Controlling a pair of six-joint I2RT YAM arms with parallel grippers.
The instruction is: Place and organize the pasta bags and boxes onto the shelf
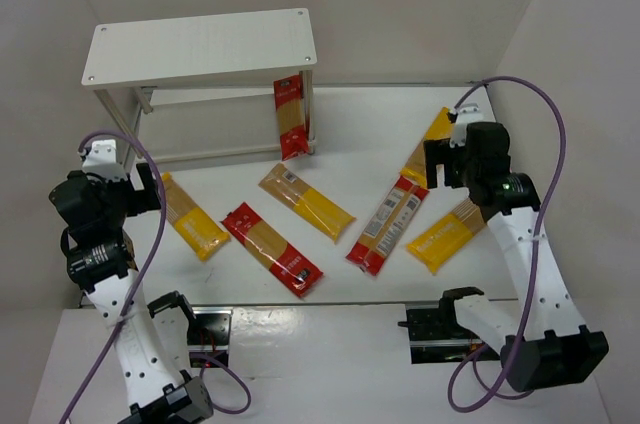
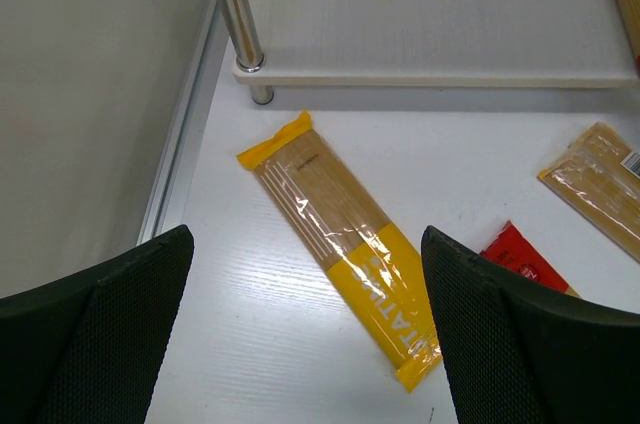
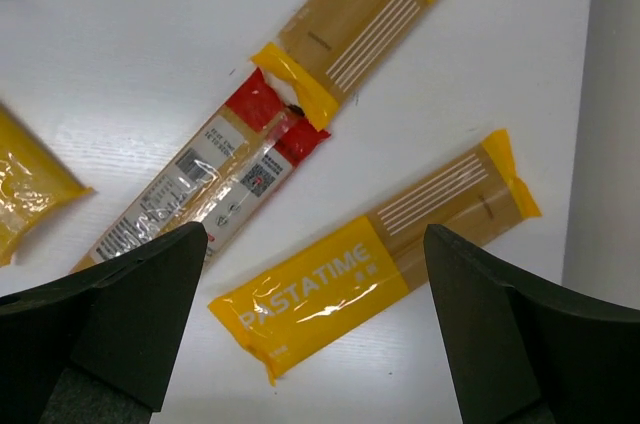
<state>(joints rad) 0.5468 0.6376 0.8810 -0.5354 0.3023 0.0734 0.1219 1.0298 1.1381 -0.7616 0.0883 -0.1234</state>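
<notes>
Right wrist | yellow pack reads PASTATIME | top external: lettering illegible

the shelf is white with silver legs. the upright pack is red with a pale pasta window. the leftmost pack is yellow with thin white stripes over tan pasta. the rightmost pack is yellow with white lettering and white stripes.
</notes>
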